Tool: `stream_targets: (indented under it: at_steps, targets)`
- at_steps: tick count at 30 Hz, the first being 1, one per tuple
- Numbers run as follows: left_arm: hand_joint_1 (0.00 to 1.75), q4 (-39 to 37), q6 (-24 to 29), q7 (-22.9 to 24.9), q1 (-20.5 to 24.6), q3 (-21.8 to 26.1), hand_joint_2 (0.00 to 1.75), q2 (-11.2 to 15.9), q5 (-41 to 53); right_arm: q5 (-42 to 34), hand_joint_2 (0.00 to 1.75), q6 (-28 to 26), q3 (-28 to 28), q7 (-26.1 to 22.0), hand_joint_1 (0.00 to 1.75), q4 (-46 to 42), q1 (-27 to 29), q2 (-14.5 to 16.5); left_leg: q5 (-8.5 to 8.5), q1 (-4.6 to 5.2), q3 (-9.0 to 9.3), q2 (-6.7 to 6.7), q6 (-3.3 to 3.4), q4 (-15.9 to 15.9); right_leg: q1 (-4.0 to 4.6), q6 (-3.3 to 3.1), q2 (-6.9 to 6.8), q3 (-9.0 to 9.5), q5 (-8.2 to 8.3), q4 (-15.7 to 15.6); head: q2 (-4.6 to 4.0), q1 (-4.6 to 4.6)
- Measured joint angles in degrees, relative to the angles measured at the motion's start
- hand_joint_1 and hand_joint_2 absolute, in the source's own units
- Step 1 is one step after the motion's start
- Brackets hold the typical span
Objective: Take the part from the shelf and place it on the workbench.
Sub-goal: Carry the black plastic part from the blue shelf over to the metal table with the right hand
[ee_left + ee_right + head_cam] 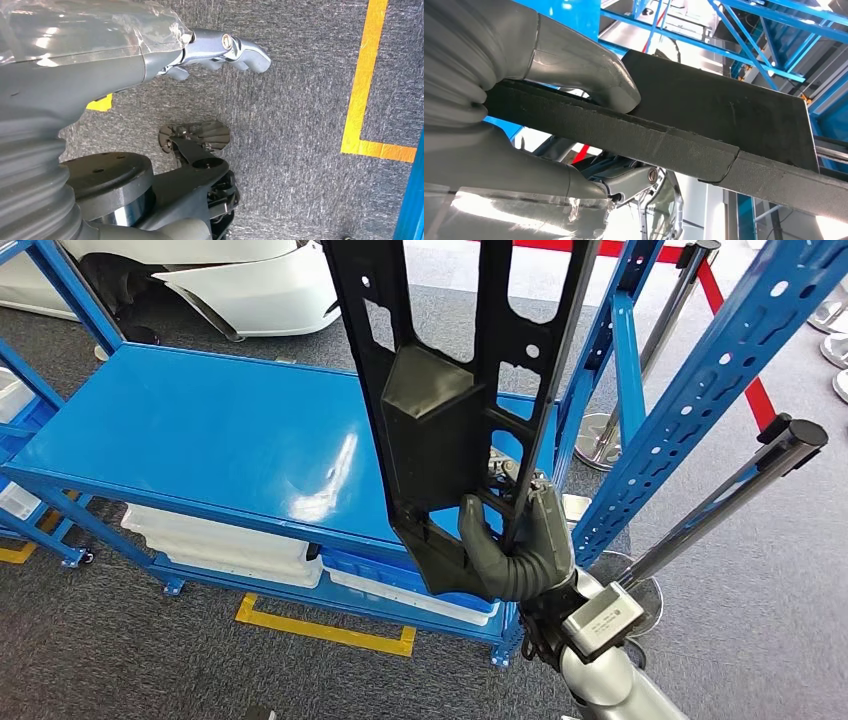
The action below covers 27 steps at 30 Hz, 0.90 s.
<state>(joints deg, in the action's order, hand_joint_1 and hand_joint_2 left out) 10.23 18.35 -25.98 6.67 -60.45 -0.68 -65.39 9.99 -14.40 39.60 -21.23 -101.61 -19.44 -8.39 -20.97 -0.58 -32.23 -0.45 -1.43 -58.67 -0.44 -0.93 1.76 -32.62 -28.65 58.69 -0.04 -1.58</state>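
Inspector A: Head view. The right robot hand (520,545) gripped the black part (455,390) at its near lower end; the part stood nearly upright above the blue surface (200,430), clear of it, close to the blue upright (700,390) on the right.

Inspector B: Advice?

A: Lower it flat and leftward, away from that upright.

B: Left wrist view?

A: The left robot hand (220,47) hung over grey carpet (300,125), fingers curled, holding nothing.

B: Right wrist view?

A: Thumb (589,70) pressed on the part (704,115); hold looked firm, though a long part could swing.
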Motion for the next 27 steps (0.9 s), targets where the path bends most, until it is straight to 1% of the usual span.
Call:
stream_targets:
  at_steps: [27]
  targets:
    - [0.0, 0.0, -0.6, -0.1, 0.0, 0.6, 1.75, 0.0, 0.0, -0.4, 1.75, -0.1, -0.1, -0.1, 1.75, 0.0, 0.3, 0.1, 0.0, 0.0, -0.01, 0.0, 0.0, 0.0, 0.0, 0.0, 0.0, 0.0, 0.0, 0.0, 0.0, 0.0]
